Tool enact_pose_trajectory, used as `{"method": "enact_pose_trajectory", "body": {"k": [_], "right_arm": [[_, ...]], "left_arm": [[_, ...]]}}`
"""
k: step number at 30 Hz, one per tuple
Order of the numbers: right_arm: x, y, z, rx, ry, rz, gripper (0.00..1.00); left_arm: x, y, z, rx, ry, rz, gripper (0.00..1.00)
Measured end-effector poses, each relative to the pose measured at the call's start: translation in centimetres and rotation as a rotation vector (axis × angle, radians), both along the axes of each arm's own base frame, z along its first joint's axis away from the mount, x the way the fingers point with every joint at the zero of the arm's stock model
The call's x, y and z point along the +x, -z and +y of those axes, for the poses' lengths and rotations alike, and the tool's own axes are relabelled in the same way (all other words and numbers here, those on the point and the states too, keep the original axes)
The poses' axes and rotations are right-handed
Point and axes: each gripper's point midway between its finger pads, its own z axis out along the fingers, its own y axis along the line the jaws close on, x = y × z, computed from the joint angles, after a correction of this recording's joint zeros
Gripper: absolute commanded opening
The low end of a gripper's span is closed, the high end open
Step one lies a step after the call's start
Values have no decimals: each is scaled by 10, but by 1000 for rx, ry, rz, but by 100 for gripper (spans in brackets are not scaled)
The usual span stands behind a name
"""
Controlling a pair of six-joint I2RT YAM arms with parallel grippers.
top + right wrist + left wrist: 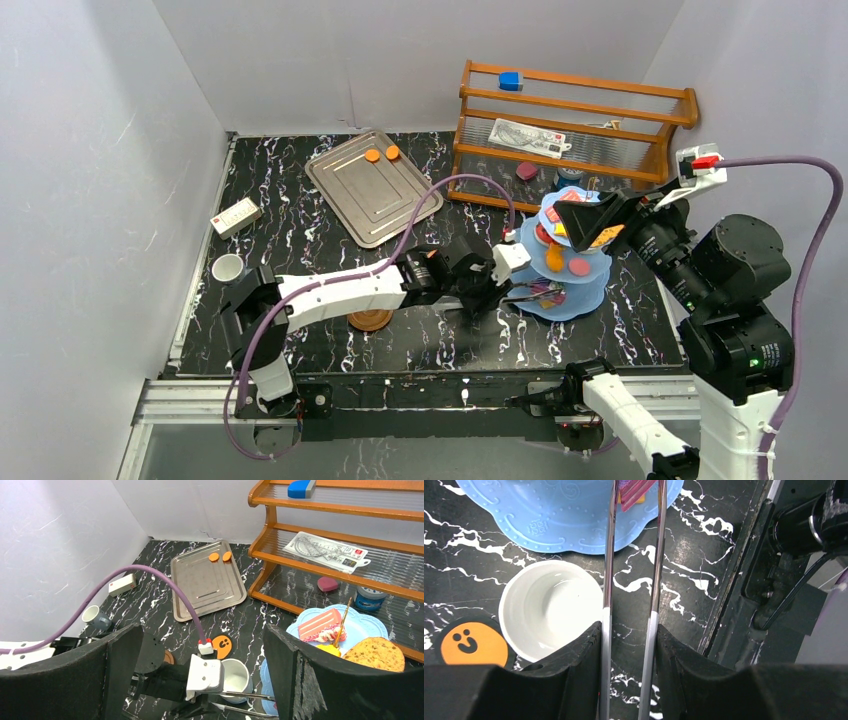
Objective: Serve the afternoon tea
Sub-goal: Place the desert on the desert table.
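My left gripper (629,630) is shut on the metal tongs (608,570), whose tips pinch a pink-purple pastry (636,490) over the bottom tier of the light-blue stand (564,515). A white mug (551,610) stands just left of the tongs, close to the stand's edge. In the top view the left gripper (488,278) is at the stand's (578,298) left side. My right gripper (592,224) is open and empty, held above the stand. The top tier holds a pink cake slice (320,624) and a cookie (375,654). A grey mug (228,268) stands far left, and a brown saucer (370,320) lies near the front.
A silver tray (375,190) at the back holds two orange pieces (372,155). A wooden shelf rack (575,130) stands at the back right behind the stand. A white box (236,215) lies at the left. An orange smiley disc (471,645) lies beside the white mug.
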Motion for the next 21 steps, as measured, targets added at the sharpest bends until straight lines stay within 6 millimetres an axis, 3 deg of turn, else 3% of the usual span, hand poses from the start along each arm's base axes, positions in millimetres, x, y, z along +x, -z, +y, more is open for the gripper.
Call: {"method": "enact_pose_trajectory", "body": {"k": [9, 21], "right_arm": [[0, 1, 0, 0, 0, -2, 99], [-3, 2, -1, -2, 0, -8, 99]], "left_arm": [[-6, 20, -20, -7, -34, 54, 0], [-2, 19, -39, -38, -59, 39, 0]]}}
